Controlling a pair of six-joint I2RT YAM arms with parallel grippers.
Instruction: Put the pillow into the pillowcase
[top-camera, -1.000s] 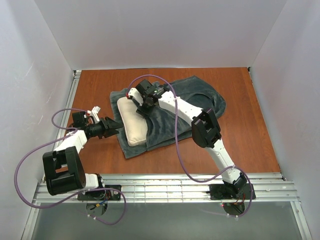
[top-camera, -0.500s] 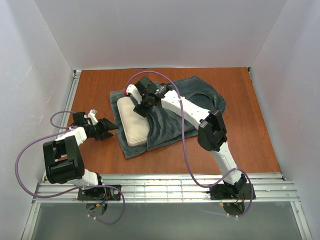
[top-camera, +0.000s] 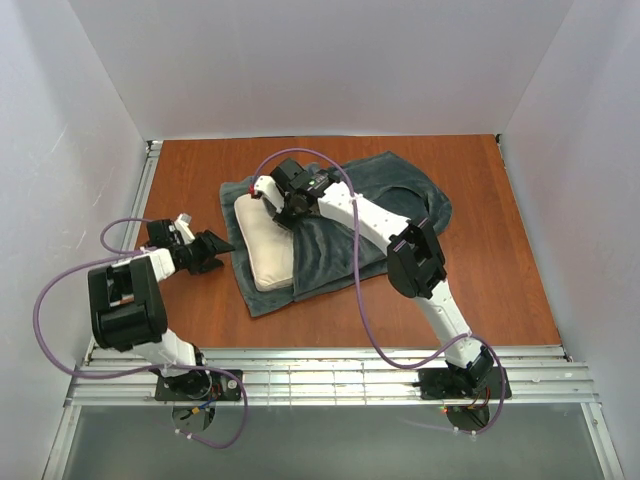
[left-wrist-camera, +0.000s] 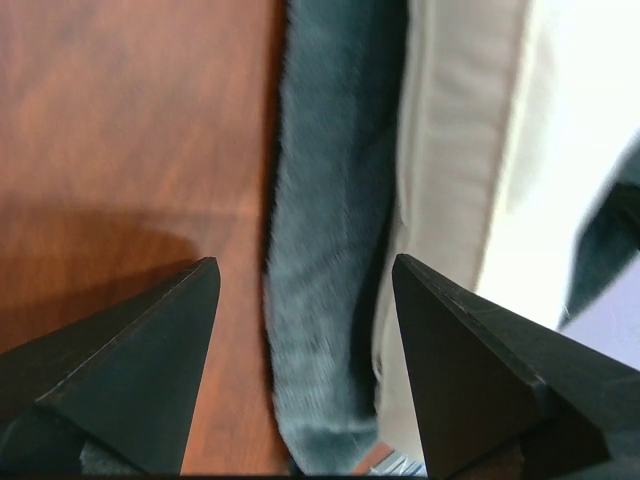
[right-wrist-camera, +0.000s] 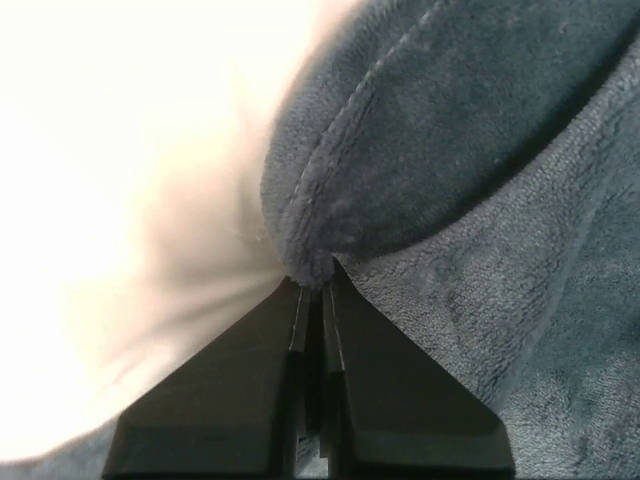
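The cream pillow lies on the dark grey-teal pillowcase, its right side under the case's upper layer. My right gripper sits at the pillow's upper right, shut on a fold of the pillowcase hem; in the right wrist view the pillow fills the left and the plush pillowcase the right. My left gripper hovers open just left of the pillow, holding nothing. Between its fingertips the left wrist view shows a strip of pillowcase and the pillow's edge.
The brown wooden table has white walls on three sides. A metal rail runs along the near edge, where the arm bases are bolted. Purple cables loop from both arms.
My right gripper has gone from open to shut on the pillowcase hem beside the pillow. My left gripper has drawn back slightly to the left, away from the pillow, still open.
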